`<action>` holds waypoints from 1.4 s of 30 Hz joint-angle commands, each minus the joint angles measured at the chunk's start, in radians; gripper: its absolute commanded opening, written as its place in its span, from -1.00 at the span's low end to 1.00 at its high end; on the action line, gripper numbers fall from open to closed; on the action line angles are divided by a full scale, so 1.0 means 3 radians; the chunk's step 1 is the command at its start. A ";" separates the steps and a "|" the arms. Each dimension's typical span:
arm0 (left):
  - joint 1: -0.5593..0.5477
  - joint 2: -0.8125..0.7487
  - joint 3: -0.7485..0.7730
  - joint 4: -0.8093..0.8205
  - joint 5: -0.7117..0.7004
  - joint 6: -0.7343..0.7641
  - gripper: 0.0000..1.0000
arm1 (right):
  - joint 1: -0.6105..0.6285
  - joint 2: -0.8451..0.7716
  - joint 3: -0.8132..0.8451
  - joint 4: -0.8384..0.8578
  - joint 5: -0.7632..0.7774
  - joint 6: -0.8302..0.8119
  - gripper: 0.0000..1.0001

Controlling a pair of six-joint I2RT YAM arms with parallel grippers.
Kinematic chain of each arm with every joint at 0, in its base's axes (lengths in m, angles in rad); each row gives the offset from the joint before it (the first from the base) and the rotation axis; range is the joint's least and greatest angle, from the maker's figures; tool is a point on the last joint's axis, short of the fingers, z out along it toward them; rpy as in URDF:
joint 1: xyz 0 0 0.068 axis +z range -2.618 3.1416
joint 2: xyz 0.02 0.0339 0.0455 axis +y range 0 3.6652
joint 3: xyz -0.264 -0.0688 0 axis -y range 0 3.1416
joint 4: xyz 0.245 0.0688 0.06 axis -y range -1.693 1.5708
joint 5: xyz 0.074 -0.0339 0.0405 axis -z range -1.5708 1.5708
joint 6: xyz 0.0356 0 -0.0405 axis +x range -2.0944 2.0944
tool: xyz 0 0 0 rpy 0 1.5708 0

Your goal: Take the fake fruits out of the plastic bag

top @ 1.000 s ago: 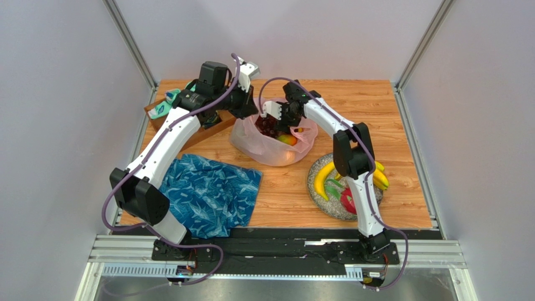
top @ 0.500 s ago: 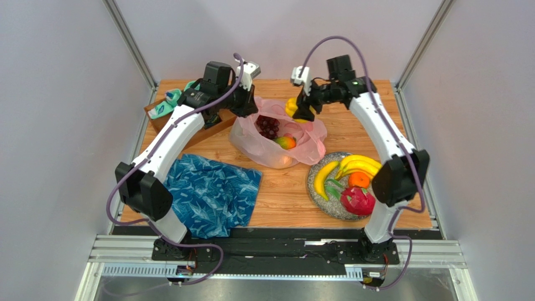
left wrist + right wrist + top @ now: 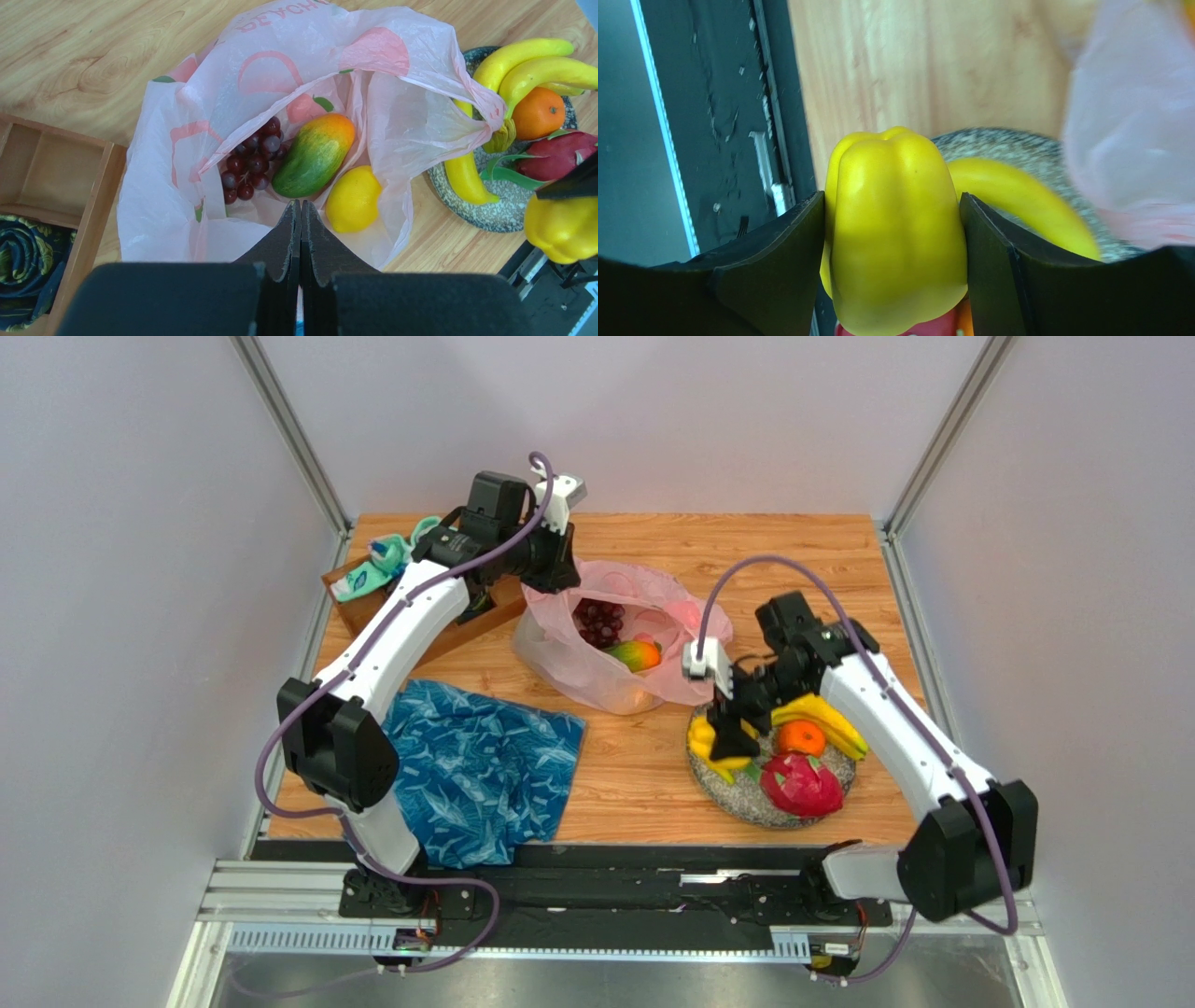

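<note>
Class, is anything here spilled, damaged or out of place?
Nothing stands out: grapes, mango and lemon lie in the bag, the right gripper holds a pepper over the plate, and nothing is spilled.

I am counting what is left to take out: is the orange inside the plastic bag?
No, the orange lies on the plate next to the bananas, outside the plastic bag.
</note>
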 commanded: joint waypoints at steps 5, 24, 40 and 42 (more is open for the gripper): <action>0.0034 -0.0129 0.0052 0.0075 0.0101 -0.0083 -1.00 | 0.0277 -0.0357 -0.0725 0.0052 0.0688 -0.0350 -0.06; 0.0034 -0.0466 -0.0265 0.0075 0.0147 -0.0011 -1.00 | 0.0272 -0.0357 -0.0533 0.0456 0.0843 -0.0121 1.00; 0.0034 -0.0865 -0.0884 0.0018 0.0494 -0.0159 -1.00 | 0.0466 0.1437 0.1177 0.1891 0.0872 0.1378 -0.06; 0.0029 -0.0906 -0.0986 0.0054 0.0505 -0.0185 -1.00 | 0.0569 0.1545 0.1039 0.2010 0.1092 0.1337 -0.08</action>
